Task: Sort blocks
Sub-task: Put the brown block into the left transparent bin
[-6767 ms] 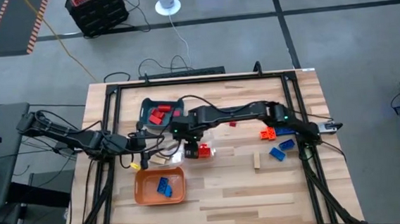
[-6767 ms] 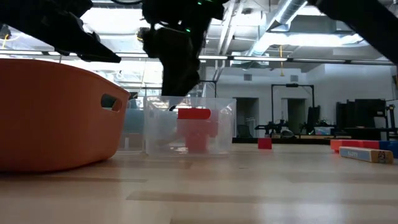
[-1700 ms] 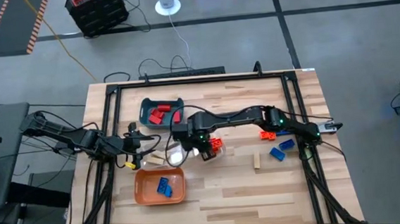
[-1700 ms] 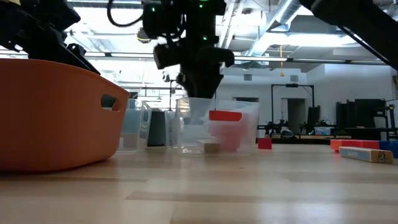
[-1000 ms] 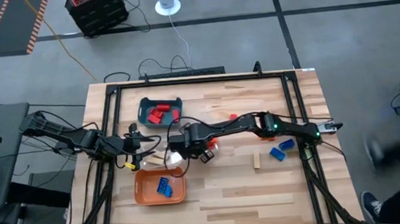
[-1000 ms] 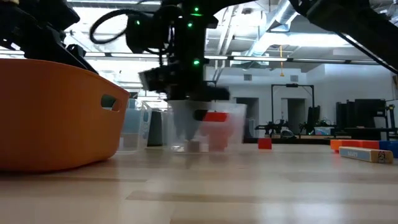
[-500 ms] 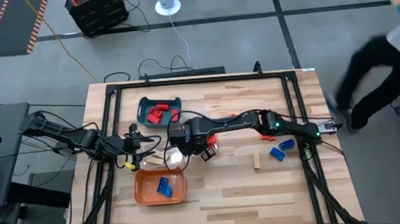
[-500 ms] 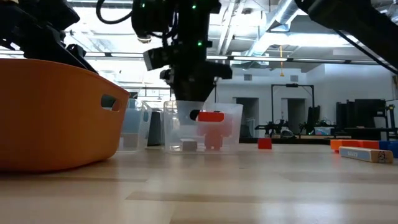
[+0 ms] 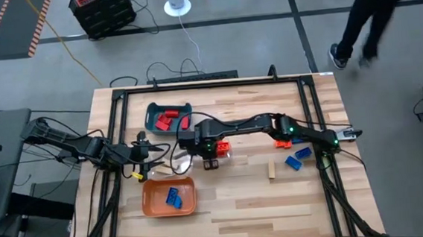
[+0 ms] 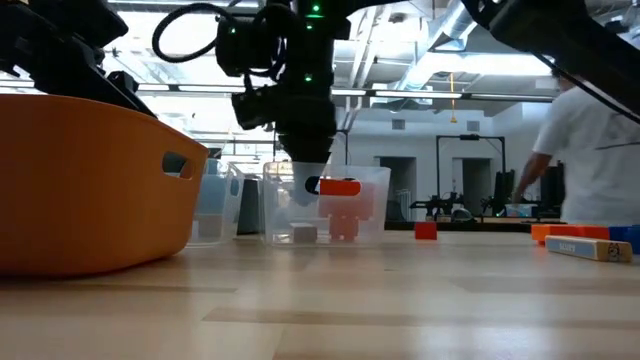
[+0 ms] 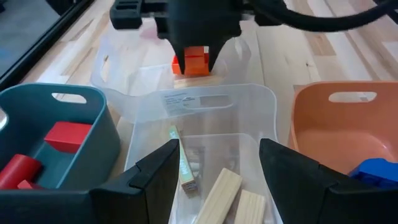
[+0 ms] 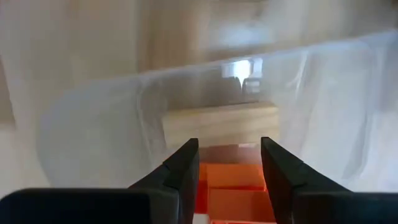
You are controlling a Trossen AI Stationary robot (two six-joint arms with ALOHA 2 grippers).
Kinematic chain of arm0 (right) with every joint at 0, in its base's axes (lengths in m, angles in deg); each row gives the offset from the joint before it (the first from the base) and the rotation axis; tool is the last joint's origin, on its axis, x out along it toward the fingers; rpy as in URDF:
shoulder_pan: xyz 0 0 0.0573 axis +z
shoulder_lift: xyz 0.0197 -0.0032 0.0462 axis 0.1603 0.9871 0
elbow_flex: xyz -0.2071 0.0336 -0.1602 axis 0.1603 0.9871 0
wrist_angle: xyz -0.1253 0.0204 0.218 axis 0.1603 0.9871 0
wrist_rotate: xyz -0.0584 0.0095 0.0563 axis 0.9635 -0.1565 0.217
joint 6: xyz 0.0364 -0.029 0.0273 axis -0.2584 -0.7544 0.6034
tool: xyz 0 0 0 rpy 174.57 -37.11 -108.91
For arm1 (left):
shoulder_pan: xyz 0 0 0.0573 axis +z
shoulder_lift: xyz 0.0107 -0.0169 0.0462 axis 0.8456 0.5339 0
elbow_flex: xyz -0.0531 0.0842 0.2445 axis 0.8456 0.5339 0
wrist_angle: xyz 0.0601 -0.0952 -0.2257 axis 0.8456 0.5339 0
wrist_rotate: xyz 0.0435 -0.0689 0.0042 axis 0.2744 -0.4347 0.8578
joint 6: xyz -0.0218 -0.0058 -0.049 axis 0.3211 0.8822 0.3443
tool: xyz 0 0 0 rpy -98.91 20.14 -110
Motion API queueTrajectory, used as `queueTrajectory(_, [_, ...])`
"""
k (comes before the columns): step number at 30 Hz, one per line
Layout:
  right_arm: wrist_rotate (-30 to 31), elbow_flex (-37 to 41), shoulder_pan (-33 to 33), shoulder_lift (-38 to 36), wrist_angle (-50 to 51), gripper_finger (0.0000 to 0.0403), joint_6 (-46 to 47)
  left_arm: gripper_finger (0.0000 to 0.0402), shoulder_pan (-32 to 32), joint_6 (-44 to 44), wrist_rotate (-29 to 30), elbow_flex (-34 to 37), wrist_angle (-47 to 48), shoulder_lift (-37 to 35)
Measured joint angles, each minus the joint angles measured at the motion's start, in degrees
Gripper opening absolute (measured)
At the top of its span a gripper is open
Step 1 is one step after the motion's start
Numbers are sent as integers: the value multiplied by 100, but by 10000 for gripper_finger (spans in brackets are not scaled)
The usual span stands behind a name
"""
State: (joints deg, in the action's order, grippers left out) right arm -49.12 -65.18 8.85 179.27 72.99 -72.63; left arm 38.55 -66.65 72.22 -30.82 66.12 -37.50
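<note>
Hovering inside a clear tray point(image 11: 118, 68), right gripper point(image 12: 227, 163) grasps an orange block point(image 12: 233, 186) — tan block point(image 12: 221, 123) just beyond; left gripper point(image 11: 217, 162) waits unclenched over another clear tray point(image 11: 261, 118).

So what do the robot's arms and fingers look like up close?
Both arms are dark, almost black, built from jointed segments with black cables looping along them. The right arm shows small green lights; the left arm has a yellow tag near its wrist. Each ends in two flat, dark fingers with squared tips.
</note>
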Motion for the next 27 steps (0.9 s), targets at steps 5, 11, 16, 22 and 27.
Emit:
queueTrajectory(5, [-3,0,-136,0,-138,169,1566,217,0,9,0,1,-6,1])
queueTrajectory(11, [-15,0,-363,-2,-101,218,3087,217,0,88,-138,0,-39,2])
queueTrajectory(16, [-280,10,-523,-2,-201,232,3724,217,0,80,-177,0,-39,2])
queueTrajectory(22, [-752,433,-521,-11,-563,227,3996,217,0,68,-314,1,-11,0])
queueTrajectory(27, [-865,810,-426,-21,-854,227,4035,217,0,49,-317,0,2,0])
